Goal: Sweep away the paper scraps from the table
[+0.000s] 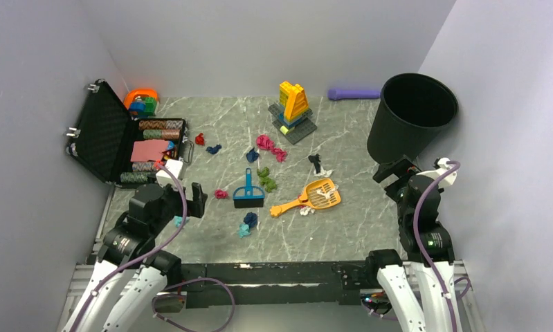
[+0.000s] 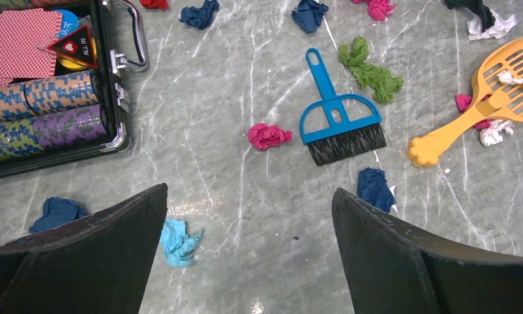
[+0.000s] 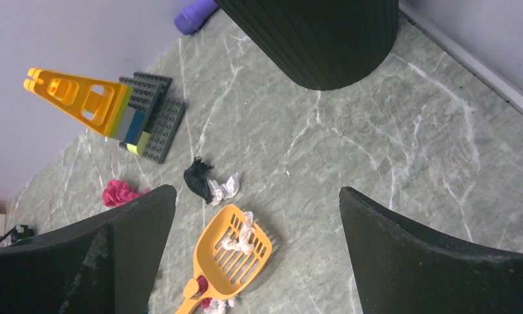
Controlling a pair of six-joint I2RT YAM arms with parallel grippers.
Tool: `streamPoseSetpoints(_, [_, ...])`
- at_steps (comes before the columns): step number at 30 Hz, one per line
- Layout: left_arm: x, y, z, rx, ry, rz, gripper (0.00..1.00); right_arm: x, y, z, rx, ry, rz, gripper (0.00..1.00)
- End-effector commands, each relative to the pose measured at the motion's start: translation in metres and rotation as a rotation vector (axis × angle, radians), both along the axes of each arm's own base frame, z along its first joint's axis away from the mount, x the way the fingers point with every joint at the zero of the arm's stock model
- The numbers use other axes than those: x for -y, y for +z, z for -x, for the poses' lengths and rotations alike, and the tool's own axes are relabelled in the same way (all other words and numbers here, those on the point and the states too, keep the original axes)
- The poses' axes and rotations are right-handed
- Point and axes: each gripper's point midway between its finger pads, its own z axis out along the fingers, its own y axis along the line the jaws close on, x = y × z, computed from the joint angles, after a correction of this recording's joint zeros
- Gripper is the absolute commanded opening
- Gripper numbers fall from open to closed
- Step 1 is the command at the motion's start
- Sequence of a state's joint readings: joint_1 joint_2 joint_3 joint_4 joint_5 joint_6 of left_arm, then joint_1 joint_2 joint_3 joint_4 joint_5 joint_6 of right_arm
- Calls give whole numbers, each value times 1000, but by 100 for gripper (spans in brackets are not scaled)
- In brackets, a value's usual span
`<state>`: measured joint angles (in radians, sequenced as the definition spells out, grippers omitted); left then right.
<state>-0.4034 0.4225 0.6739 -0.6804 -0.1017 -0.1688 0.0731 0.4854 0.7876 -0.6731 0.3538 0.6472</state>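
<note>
Left jaws: spread wide, empty, hovering over grey-green marble tabletop [image 2: 258, 261].
Right jaws: spread wide, empty, near tall black ribbed bin [image 3: 324, 39].
Tools: blue hand brush [image 2: 339, 124] and orange slotted plastic scoop [image 2: 501, 98] lie flat mid-tabletop, probably staged for sweeping.
Scraps: small crumpled coloured paper scraps [image 1: 263, 142] scattered around tools; teal wad [image 2: 178, 242] on tabletop below left jaws' gap, ungripped.
Scoop: white wads possibly resting on it.

A black case [image 1: 100, 135] lies open on the left. A blue brush [image 1: 248, 196] lies near an orange scoop [image 1: 315, 196]. A black bin [image 1: 410, 114] stands far right.
</note>
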Motion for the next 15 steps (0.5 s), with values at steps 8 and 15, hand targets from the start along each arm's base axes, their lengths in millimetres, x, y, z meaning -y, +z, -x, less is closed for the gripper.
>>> streamPoseSetpoints(8, [5,-5,-14,-102,11,-40,99,2,16,3,18,39,87,100])
streamPoseSetpoints(15, [24,-3,-27,-140,20,65,99,-8,14,-3,9,91,65,100])
